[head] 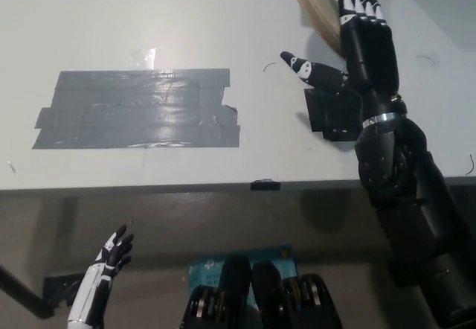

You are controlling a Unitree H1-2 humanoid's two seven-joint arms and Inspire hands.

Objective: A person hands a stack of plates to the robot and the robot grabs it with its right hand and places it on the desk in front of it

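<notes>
Nearer than the grey tape patch point(137, 109), below the desk point(223, 16) edge, the white left hand point(111, 258) rested, fingers apart. Right of the patch, the black right hand point(364, 46) lay spread, unclamped, against the stack of plates point(310, 3), farther right

This looks like a robot lab or test room. A plain grey desk point(111, 16) carries a patch of overlapping grey tape strips point(137, 109) toward its left and a black tape mark point(331, 117) near its front edge. Below is a dull concrete-like floor point(149, 225).
</notes>
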